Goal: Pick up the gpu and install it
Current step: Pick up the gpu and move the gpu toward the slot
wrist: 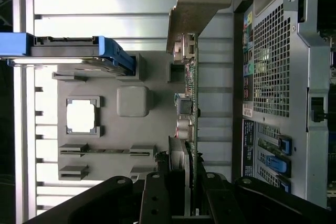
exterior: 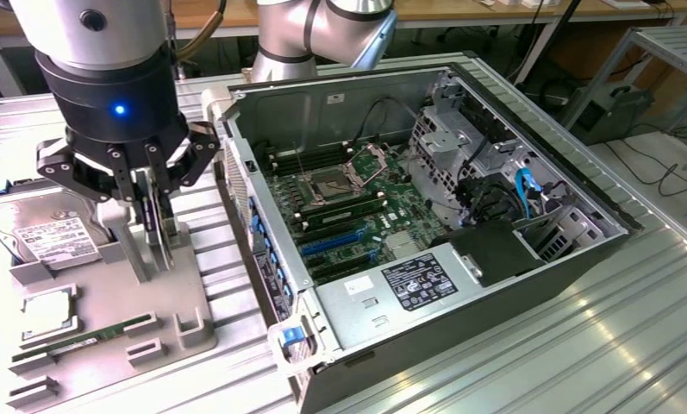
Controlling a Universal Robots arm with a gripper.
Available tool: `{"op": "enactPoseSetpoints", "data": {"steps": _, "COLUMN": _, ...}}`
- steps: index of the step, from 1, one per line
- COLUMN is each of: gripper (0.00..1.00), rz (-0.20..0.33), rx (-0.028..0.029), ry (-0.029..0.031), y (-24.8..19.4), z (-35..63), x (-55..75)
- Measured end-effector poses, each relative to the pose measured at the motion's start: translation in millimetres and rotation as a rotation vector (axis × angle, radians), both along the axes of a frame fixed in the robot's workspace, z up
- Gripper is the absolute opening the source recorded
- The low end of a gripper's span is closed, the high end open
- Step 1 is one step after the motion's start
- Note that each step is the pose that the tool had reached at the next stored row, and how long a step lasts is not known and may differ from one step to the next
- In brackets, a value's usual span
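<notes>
One gpu [wrist: 192, 93] is gripped edge-on and upright, the gripper [exterior: 150, 246] narrowed onto its thin board, at the grey parts tray [exterior: 102, 345] beside the open case [exterior: 366, 345], likely kept vertical for slotting.

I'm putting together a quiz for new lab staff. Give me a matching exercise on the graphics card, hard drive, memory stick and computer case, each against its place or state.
Things:
1 graphics card
2 hard drive
3 memory stick
4 computer case

Places or states:
A lying open, motherboard showing
B clamped in the gripper
C on edge in the grey tray, white label facing sideways
D thin green strip in the tray's slots

Pairs: 1-B, 2-C, 3-D, 4-A
</notes>
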State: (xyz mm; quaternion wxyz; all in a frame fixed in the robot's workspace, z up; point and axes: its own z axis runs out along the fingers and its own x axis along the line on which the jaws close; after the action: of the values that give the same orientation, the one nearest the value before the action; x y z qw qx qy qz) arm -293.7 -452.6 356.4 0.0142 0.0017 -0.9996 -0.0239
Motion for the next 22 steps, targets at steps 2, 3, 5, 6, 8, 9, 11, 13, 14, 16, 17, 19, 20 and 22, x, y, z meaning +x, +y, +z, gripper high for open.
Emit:
{"op": "enactPoseSetpoints", "data": {"steps": 2, "gripper": 0.28, "rz": 0.000, "rx": 0.0000, "ry": 0.0000, "y": 0.0, "z": 1.1, "x": 0.0}}
{"op": "enactPoseSetpoints", "data": {"steps": 3, "gripper": 0.28, "rz": 0.000, "rx": 0.0001, "ry": -0.0001, "y": 0.0, "z": 1.7, "x": 0.0}}
{"op": "enactPoseSetpoints", "data": {"steps": 5, "gripper": 0.28, "rz": 0.000, "rx": 0.0001, "ry": -0.0001, "y": 0.0, "z": 2.7, "x": 0.0}}
{"op": "enactPoseSetpoints", "data": {"steps": 6, "gripper": 0.28, "rz": 0.000, "rx": 0.0001, "ry": 0.0000, "y": 0.0, "z": 3.2, "x": 0.0}}
{"op": "enactPoseSetpoints", "data": {"steps": 8, "gripper": 0.28, "rz": 0.000, "rx": 0.0000, "ry": 0.0000, "y": 0.0, "z": 4.7, "x": 0.0}}
{"op": "enactPoseSetpoints", "data": {"steps": 9, "gripper": 0.28, "rz": 0.000, "rx": 0.0001, "ry": 0.0000, "y": 0.0, "z": 5.2, "x": 0.0}}
{"op": "enactPoseSetpoints", "data": {"steps": 11, "gripper": 0.28, "rz": 0.000, "rx": 0.0001, "ry": -0.0001, "y": 0.0, "z": 6.3, "x": 0.0}}
{"op": "enactPoseSetpoints", "data": {"steps": 13, "gripper": 0.28, "rz": 0.000, "rx": 0.0001, "ry": -0.0001, "y": 0.0, "z": 7.6, "x": 0.0}}
{"op": "enactPoseSetpoints", "data": {"steps": 14, "gripper": 0.28, "rz": 0.000, "rx": 0.0000, "ry": 0.0000, "y": 0.0, "z": 9.0, "x": 0.0}}
{"op": "enactPoseSetpoints", "data": {"steps": 16, "gripper": 0.28, "rz": 0.000, "rx": 0.0001, "ry": 0.0000, "y": 0.0, "z": 10.5, "x": 0.0}}
{"op": "enactPoseSetpoints", "data": {"steps": 17, "gripper": 0.28, "rz": 0.000, "rx": 0.0000, "ry": 0.0000, "y": 0.0, "z": 12.2, "x": 0.0}}
{"op": "enactPoseSetpoints", "data": {"steps": 19, "gripper": 0.28, "rz": 0.000, "rx": 0.0004, "ry": 0.0000, "y": 0.0, "z": 14.3, "x": 0.0}}
{"op": "enactPoseSetpoints", "data": {"steps": 20, "gripper": 0.28, "rz": 0.000, "rx": 0.0005, "ry": -0.0001, "y": 0.0, "z": 15.3, "x": 0.0}}
{"op": "enactPoseSetpoints", "data": {"steps": 22, "gripper": 0.28, "rz": 0.000, "rx": 0.0005, "ry": 0.0000, "y": 0.0, "z": 19.3, "x": 0.0}}
